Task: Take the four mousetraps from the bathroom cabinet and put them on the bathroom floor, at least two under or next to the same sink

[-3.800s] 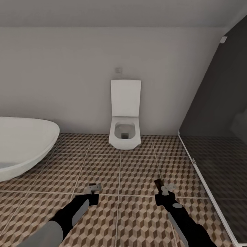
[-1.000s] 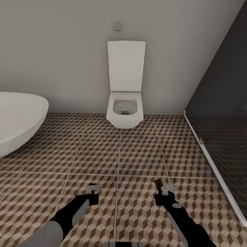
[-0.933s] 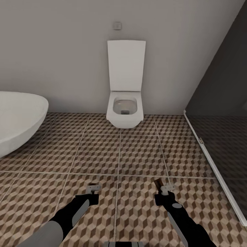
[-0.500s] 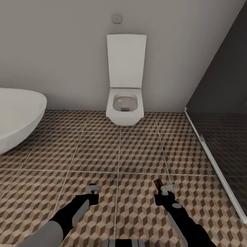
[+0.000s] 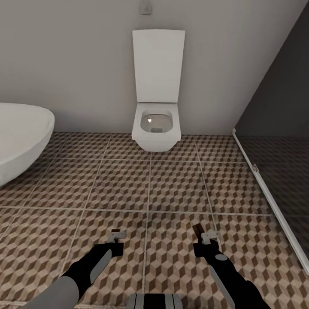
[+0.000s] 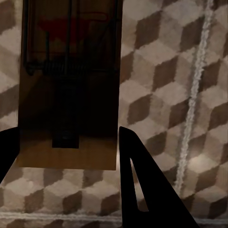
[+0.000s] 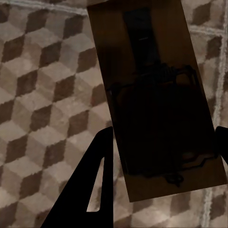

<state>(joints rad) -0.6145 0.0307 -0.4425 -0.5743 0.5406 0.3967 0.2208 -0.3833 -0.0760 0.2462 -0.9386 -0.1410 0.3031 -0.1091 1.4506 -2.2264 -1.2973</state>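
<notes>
My left gripper is shut on a mousetrap, a brown wooden board with dark wire and a red mark, held between the dark fingers. My right gripper is shut on a second mousetrap, which appears edge-on in the head view. Both traps hang low over the bathroom floor, a brown-and-beige cube-patterned tiling with pale grout. The cabinet and the sink are out of view.
A white toilet with its lid raised stands against the wall straight ahead. A white oval bathtub curves in at the left. At the right, a white-framed glass screen borders the dark shower floor.
The camera has moved closer to the toilet, so the toilet, bathtub and tiles look larger. Both arms keep the same pose, still holding their traps.
</notes>
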